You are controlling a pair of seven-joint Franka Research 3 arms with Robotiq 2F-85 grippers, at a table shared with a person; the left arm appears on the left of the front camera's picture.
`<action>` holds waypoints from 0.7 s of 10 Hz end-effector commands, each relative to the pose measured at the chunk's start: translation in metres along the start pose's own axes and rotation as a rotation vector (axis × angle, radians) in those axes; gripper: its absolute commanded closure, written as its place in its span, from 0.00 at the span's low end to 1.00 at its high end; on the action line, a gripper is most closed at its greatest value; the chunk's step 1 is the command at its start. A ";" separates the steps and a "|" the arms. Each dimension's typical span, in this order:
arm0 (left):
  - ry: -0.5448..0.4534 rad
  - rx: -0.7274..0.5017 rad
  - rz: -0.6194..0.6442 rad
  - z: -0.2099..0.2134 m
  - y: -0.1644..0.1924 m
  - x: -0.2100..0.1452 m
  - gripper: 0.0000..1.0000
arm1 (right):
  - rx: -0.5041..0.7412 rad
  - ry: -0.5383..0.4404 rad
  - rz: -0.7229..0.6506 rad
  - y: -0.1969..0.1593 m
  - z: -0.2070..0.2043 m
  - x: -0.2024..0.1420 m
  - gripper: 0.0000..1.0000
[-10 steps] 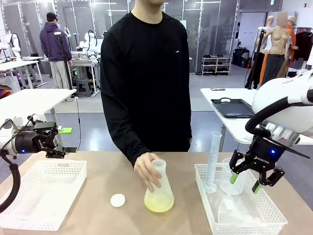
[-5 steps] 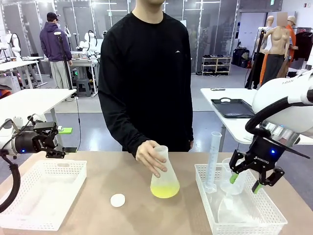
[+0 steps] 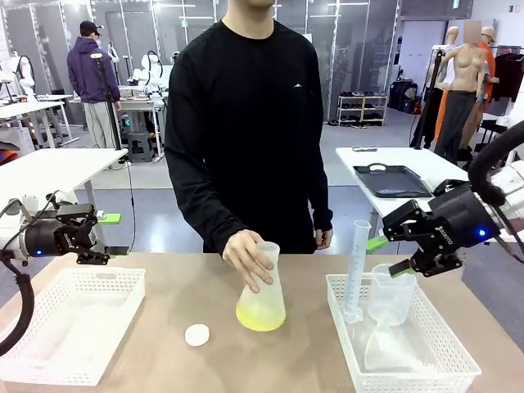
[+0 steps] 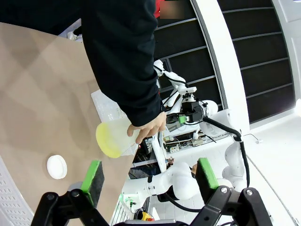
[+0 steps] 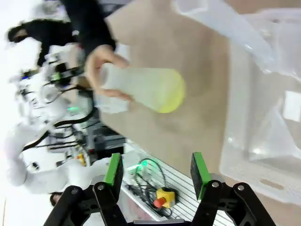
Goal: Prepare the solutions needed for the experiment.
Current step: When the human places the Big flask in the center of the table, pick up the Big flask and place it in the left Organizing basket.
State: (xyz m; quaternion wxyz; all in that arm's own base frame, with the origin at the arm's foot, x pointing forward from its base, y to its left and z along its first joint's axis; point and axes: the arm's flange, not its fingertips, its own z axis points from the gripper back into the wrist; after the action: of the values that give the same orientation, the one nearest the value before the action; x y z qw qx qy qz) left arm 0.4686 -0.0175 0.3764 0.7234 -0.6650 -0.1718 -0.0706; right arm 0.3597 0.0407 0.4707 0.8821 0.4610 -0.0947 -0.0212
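Observation:
A person's hand (image 3: 248, 255) grips the neck of a frosted conical flask (image 3: 262, 291) and tilts it on the table; the pale yellow-green solution (image 3: 260, 317) pools in its base. A white cap (image 3: 196, 334) lies to the flask's left. My right gripper (image 3: 389, 255) hovers open above the right basket, pointing towards the flask, nothing between its fingers. In the right wrist view the flask (image 5: 141, 89) and solution (image 5: 171, 96) lie ahead of the open right gripper (image 5: 156, 169). My left gripper (image 3: 100, 239) stays open at the far left; its wrist view shows the flask (image 4: 115, 138), the cap (image 4: 57, 166) and the open left gripper (image 4: 149, 174).
A white basket (image 3: 446, 372) at right holds a graduated cylinder (image 3: 358, 270), a clear beaker (image 3: 391, 295) and a funnel (image 3: 393, 345). An empty white basket (image 3: 24, 372) sits at left. The person stands at the table's far side.
My right gripper has risen from over the basket and turned sideways towards the flask. The person has moved the flask right, then back left, tilting it. The left arm has not moved.

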 end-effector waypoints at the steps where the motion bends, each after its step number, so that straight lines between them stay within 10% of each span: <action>1: 0.008 0.002 -0.006 0.001 -0.003 -0.001 0.00 | 0.237 0.148 0.045 -0.035 -0.019 0.016 0.27; 7: 0.008 0.002 -0.006 0.001 -0.003 -0.001 0.00 | 0.576 0.195 -0.049 -0.062 -0.035 0.029 0.27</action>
State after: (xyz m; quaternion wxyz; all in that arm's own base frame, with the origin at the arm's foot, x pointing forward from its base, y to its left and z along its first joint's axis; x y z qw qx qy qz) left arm 0.4686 -0.0176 0.3764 0.7233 -0.6650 -0.1717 -0.0707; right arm 0.3926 0.0270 0.4018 0.7236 0.6895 0.0035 0.0300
